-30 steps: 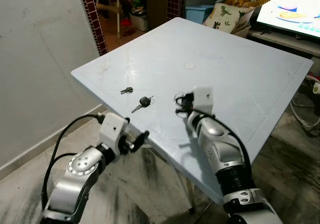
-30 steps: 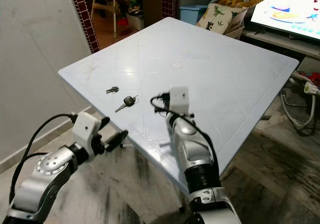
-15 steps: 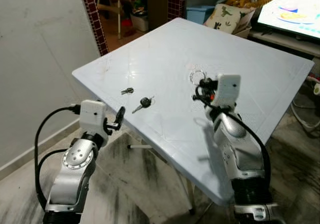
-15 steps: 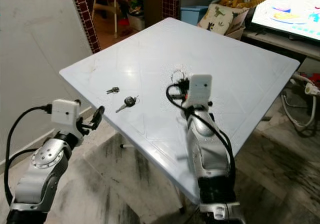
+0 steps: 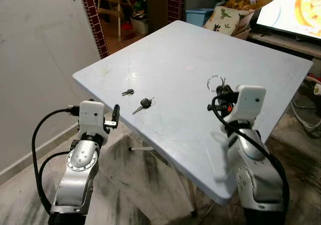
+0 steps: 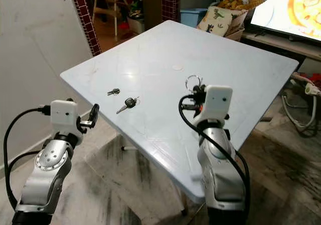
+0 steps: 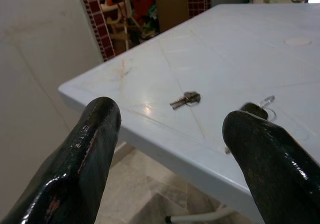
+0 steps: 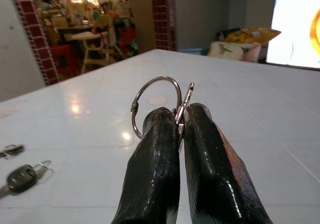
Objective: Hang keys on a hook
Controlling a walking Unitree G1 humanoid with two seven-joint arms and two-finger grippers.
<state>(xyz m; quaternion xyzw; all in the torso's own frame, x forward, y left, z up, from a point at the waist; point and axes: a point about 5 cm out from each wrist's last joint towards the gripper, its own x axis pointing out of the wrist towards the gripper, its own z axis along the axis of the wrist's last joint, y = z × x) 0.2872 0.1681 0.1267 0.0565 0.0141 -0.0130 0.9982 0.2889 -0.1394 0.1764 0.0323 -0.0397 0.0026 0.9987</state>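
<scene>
Silver key ring pinched in the right gripper, above a pale blue table.

Black fingers of the right gripper (image 8: 179, 129) are pressed together on a key with a ring (image 8: 156, 96), holding it up over the near right part of the table (image 5: 165, 49), the ring standing above the fingertips. The left gripper (image 7: 170, 149) hangs just off the table's near left edge with its fingers spread wide and nothing between them. Two more keys lie flat on the table near that edge: a small bunch of keys (image 5: 127, 91) and, just beside it, a black-headed key (image 5: 144, 103) with a small ring. Behind the table, a dinosaur-print cushion (image 5: 224, 15) sits in a box, next to a lit screen (image 5: 296, 6).
</scene>
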